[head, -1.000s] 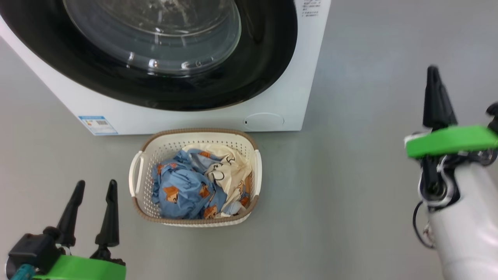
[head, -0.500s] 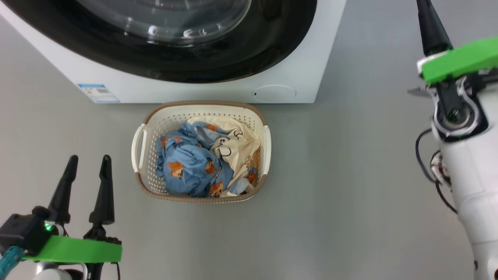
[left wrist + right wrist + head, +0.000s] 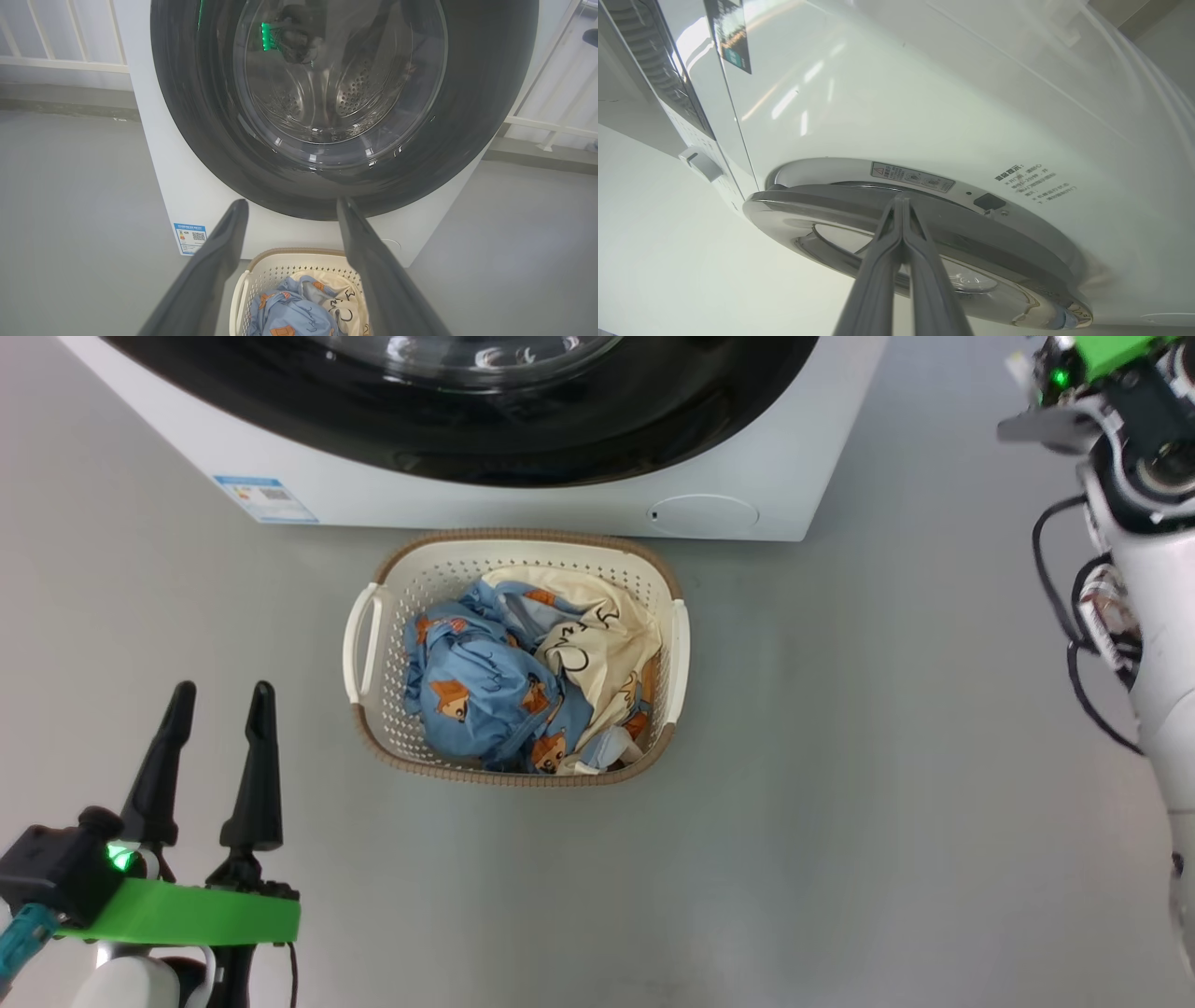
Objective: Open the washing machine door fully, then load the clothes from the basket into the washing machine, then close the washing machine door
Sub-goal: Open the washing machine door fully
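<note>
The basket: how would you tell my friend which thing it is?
Find the big white washing machine with its round black door. On the grey floor right before it sits the small cream basket, brown-rimmed, full of holes, holding blue and cream clothes.

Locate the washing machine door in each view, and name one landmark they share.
Head view: door along the top edge, above the basket.
Left wrist view: door across the upper centre, seen face-on.
Right wrist view: door nearly edge-on, lower centre.
Shared landmark: the washing machine, its white front.
</note>
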